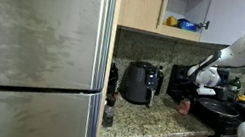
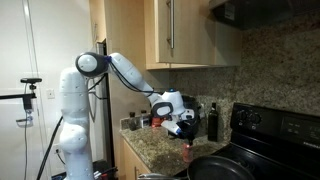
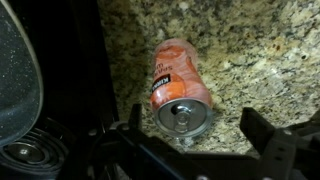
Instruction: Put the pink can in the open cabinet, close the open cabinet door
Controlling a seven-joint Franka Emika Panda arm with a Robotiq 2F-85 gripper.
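Note:
The pink can (image 3: 180,85) stands on the speckled granite counter (image 3: 260,60) beside the stove, its silver top facing the wrist camera. It shows small in both exterior views (image 1: 185,106) (image 2: 186,152). My gripper (image 3: 195,125) is open and empty above the can, one dark finger on each side of the top and not touching it. It also shows in both exterior views (image 1: 204,85) (image 2: 180,126). The open upper cabinet (image 1: 185,11) is high above the counter with yellow and blue items on its shelf. Its door (image 1: 215,12) stands open.
A black stove with a dark pan (image 2: 215,168) (image 1: 219,110) lies right beside the can. The pan's rim shows in the wrist view (image 3: 18,70). A black air fryer (image 1: 140,82) stands on the counter next to a steel fridge (image 1: 34,53). Bottles (image 2: 212,118) stand near the wall.

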